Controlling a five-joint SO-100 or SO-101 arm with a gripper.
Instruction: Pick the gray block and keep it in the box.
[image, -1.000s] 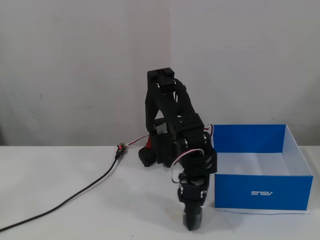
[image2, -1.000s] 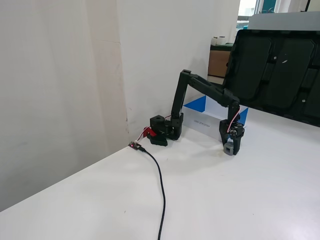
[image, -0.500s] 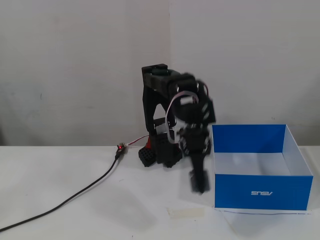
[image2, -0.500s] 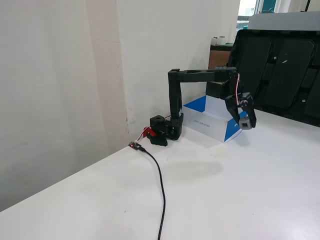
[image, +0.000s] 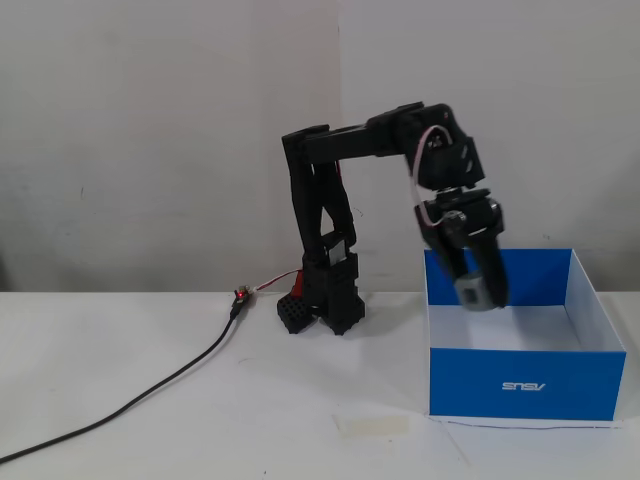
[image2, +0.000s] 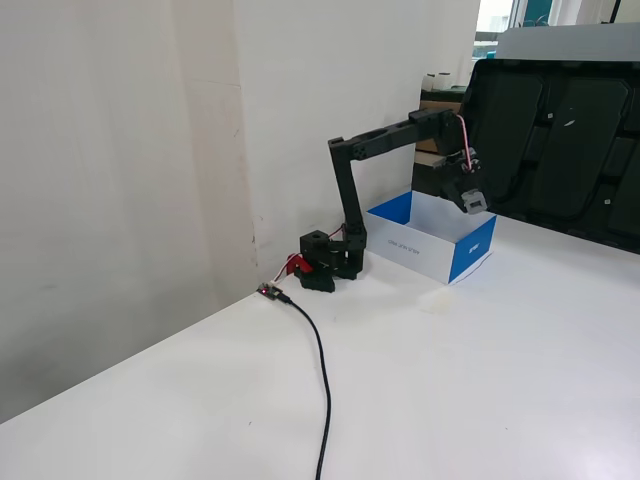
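Observation:
My gripper hangs over the open top of the box, nearer its front wall, pointing down. It is shut on the gray block, a small gray cube held at the fingertips just above the box's white inside. In the other fixed view the gripper holds the block above the blue box, which stands right of the arm's base. The ASUS logo shows on the box's front wall.
The arm's black base stands left of the box by the wall. A black cable runs from it across the white table to the front left. A pale strip of tape lies before the box. Large black panels stand behind the box.

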